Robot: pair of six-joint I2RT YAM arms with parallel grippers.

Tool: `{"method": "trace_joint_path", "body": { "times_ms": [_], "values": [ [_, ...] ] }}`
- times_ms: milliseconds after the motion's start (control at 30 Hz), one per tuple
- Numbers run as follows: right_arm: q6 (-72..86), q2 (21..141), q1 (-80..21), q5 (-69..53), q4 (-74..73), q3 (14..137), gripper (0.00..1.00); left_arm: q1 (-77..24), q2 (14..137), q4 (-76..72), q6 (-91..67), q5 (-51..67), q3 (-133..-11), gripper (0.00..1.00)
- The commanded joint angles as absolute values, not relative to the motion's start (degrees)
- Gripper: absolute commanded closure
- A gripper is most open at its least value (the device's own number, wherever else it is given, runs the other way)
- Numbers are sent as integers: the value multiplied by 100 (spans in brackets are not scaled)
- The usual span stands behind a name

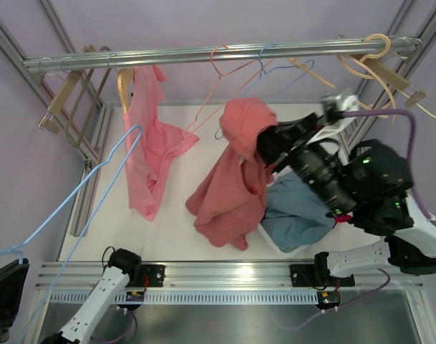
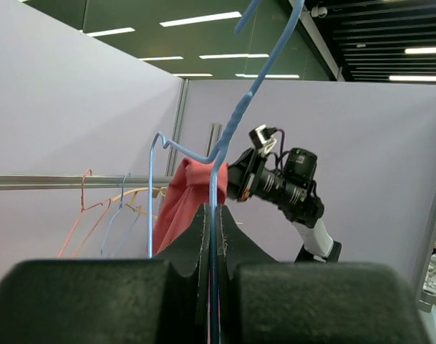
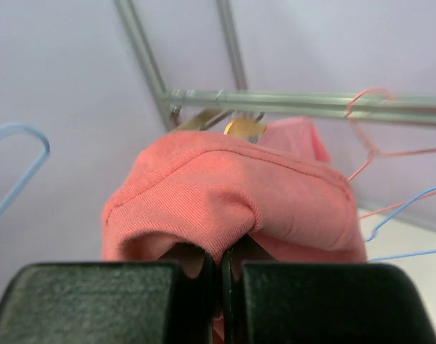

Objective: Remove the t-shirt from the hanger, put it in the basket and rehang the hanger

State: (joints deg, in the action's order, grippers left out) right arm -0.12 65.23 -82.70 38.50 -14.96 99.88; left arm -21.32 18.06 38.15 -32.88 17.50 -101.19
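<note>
T-shirt [image 1: 232, 186] hangs bunched above the middle of the table [image 1: 175, 240], a fold pinched tight in the right gripper [image 3: 223, 287]. It looks free of the blue hanger [image 1: 81, 190], whose wire the left gripper [image 2: 214, 287] clamps shut at the near left corner. Part them sideways, watching the hem for snags. The right arm [image 1: 375, 186] reaches in high from the right edge; the left arm [image 1: 96, 301] sits tucked back, just as high.

The left fingers [image 2: 89, 301] clamp the blue hanger [image 2: 237, 116], the red t-shirt [image 2: 182, 197] beyond.
</note>
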Motion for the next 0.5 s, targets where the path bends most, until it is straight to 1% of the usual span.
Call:
{"method": "trace_joint_path", "body": {
  "times_ms": [0, 133, 267, 333, 400, 467],
  "values": [
    [-807, 6512, -8235, 4481, -1433, 11081, 100, -2145, 1960, 3832, -3138, 1617, -9809, 100],
    [-1965, 6925, -8227, 4947, -1459, 12572, 100, -2145, 1969, 3832, -3094, 1529, -9563, 100],
    [-2784, 7277, -8148, 5342, -1389, 13394, 100, -2145, 2039, 3832, -3041, 1529, -9449, 100],
    [-3076, 7330, -7982, 5492, -1327, 13325, 100, -2145, 2065, 3823, -3041, 1512, -9387, 100],
    [-3059, 7156, -7806, 5624, -1301, 12966, 100, -2145, 2074, 3815, -3050, 1503, -9291, 100],
    [-2945, 6936, -7456, 5721, -1074, 12010, 100, -2145, 2057, 3806, -3050, 1459, -9220, 100]
  ]
}}
